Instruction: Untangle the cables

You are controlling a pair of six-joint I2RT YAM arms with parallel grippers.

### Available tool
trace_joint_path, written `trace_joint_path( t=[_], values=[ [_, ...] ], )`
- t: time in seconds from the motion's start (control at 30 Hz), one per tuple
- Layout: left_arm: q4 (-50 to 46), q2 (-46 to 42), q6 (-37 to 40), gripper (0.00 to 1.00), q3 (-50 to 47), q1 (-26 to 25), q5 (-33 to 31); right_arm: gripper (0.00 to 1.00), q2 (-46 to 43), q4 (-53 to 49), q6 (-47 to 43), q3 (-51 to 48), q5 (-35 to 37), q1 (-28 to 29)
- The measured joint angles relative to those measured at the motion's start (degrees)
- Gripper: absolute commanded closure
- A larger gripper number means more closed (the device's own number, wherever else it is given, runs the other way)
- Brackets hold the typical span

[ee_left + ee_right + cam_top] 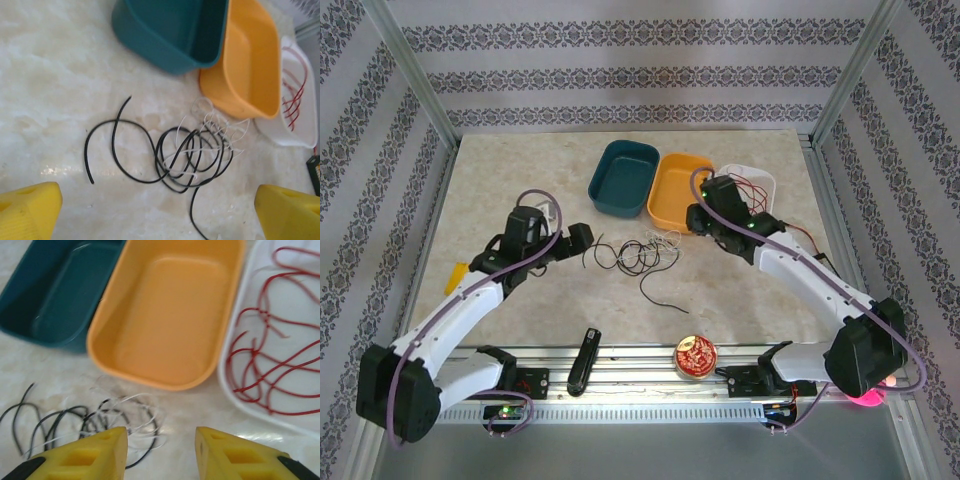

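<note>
The left hand [160,215] and right hand [162,452] hang spread and empty, nearer than the orange bin [170,320]. The black and white cables [190,155] lie tangled on the tabletop [50,100] just before that bin. The red cables [270,365] lie in the white tray [285,134] beside it.

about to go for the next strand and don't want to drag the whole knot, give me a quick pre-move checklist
1. Left gripper jaws open with nothing in them: ok.
2. Right gripper jaws open with nothing in them: ok.
3. Red cable out of the tangle and inside the white tray: ok.
4. Black cable free of the white cable: not ok, their loops overlap on the table.
5. Orange bin and teal bin ready to take a strand: ok, both are empty.
6. Which strand lies on top at the crossings: cannot tell.
</note>
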Motion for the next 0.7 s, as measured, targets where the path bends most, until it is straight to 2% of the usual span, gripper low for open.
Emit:
trace_joint_path(
  t=[0.17,0.33,0.47,0.7],
  values=[
    [3.93,7.72,0.44,0.14,-0.07,-1.84,1.55,0.63,4.24,0.22,2.12,0.55,-0.52,5.22],
    [10.45,16.59,1.07,0.30,0.00,-2.08,4.15,0.63,12.74,-0.66,2.10,3.85,-1.33,8.33],
    [14.91,22.36,1.38,0.42,1.40,-2.10,6.93,0.63,17.11,-1.68,1.11,6.45,-2.36,8.59],
    [22.62,31.19,1.18,0.48,5.40,-2.10,13.22,0.63,23.45,-3.91,-2.95,12.74,-3.26,8.59]
  ],
)
